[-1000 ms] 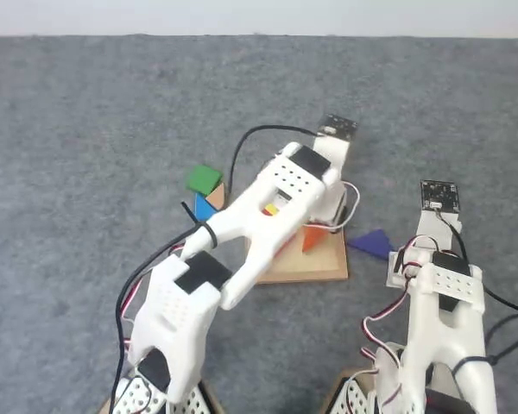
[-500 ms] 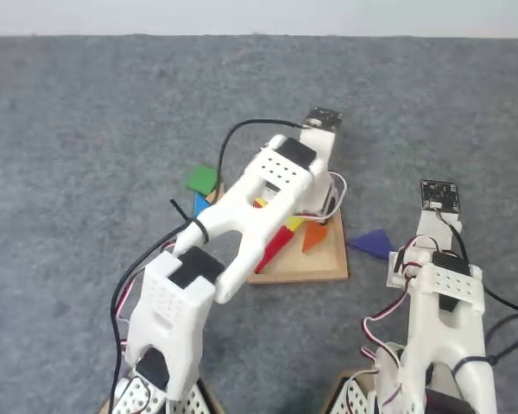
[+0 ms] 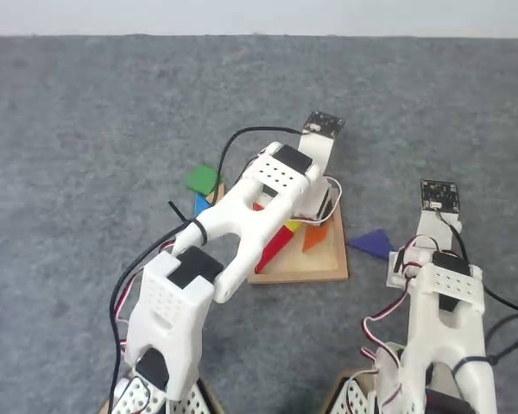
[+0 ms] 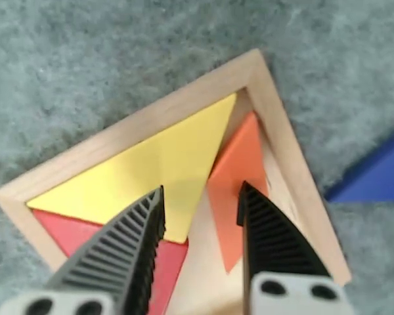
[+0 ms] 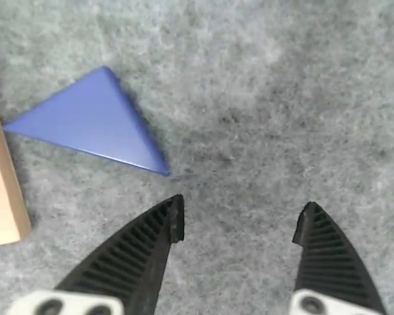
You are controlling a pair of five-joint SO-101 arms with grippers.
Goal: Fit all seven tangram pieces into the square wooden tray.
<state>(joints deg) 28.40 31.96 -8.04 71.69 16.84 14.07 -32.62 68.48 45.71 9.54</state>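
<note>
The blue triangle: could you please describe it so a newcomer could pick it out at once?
Find the wooden tray in the middle. Just off its right edge, flat on the grey mat, lies the blue triangle. Unlike the yellow piece, red piece and orange piece, it sits outside the tray, alone on that side.

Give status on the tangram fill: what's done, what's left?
Done: yellow triangle, red piece and orange triangle lie in the tray. In hand: nothing; left gripper hangs open over the tray, right gripper open above the carpet near the blue triangle. Left: that blue triangle, the green piece, a light-blue piece and a tan triangle, all outside the tray.
</note>
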